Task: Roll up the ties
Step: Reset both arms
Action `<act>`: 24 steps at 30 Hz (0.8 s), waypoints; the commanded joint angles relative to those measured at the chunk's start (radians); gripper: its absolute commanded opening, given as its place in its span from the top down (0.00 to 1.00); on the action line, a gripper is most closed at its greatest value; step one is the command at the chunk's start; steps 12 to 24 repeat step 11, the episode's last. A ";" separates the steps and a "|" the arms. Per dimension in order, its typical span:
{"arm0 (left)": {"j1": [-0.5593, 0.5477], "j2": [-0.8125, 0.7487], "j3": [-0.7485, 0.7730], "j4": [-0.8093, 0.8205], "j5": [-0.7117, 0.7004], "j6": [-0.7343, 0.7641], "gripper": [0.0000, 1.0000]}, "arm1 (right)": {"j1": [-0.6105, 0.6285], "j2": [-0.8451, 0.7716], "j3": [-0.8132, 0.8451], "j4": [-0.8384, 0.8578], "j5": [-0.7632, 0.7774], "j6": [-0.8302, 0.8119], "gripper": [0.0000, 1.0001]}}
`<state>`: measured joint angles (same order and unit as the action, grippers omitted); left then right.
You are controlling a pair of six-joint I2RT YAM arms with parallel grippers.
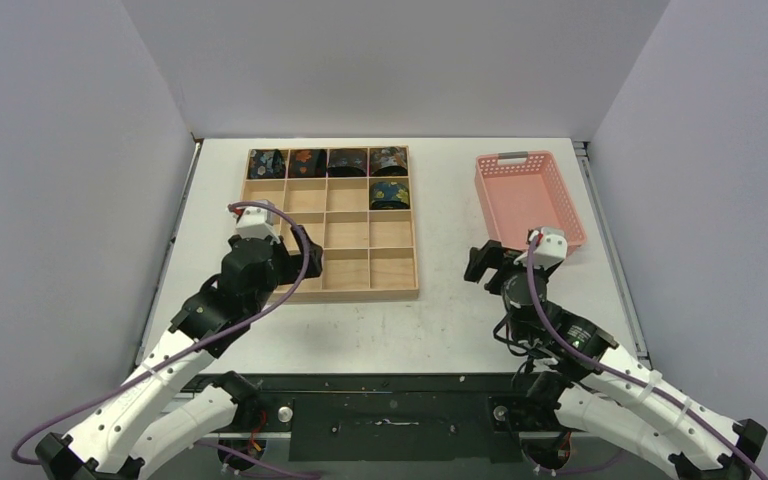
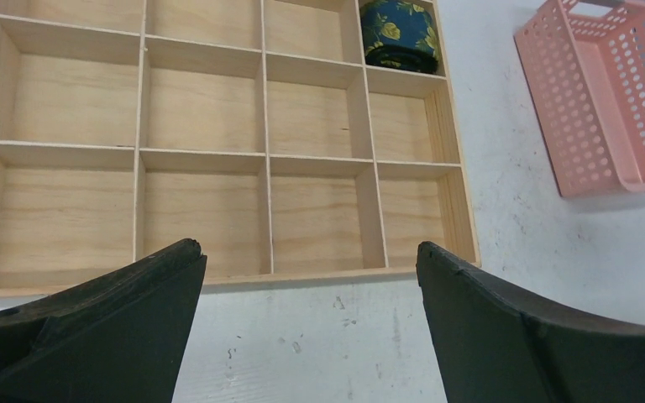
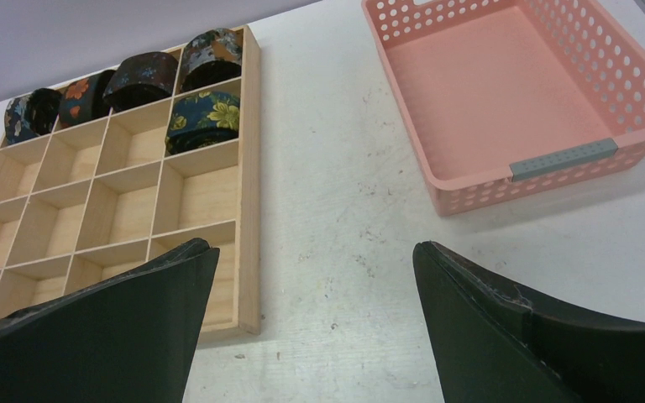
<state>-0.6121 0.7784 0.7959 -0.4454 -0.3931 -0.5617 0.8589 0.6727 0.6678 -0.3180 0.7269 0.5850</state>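
- The left gripper (image 2: pixel 306 252) fills the bottom of its wrist view. Its jaws are spread wide and hold nothing. In the top view it hangs left of centre, over the near left part of the tray (image 1: pixel 346 262).
- The right gripper (image 3: pixel 312 245) is also spread wide and holds nothing. In the top view it is lower right of centre, above the bare table (image 1: pixel 450 220), just in front of the basket's near left corner.
- The tray is a wooden grid, four compartments by four, lying flat in the middle of the top view.
- Five ties (image 3: pixel 141 77) lie in it, all rolled into coils. Four fill the far row, one to a compartment, at upper centre of the top view.
- The yellow-flowered tie (image 2: pixel 399 34) sits in the rightmost compartment of the next row, directly in front of the far right coil.
- Every coil is well apart from both grippers. Only the yellow-flowered one shows in the left wrist view, at the top, right of centre. All five sit at the upper left of the right wrist view.
- The pink basket (image 1: pixel 530 195) stands at the upper right of the top view, apart from the tray with table between them.
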 commanded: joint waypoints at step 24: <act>0.006 -0.062 -0.033 0.058 -0.053 0.075 0.03 | -0.001 -0.039 -0.031 -0.046 0.064 0.030 0.10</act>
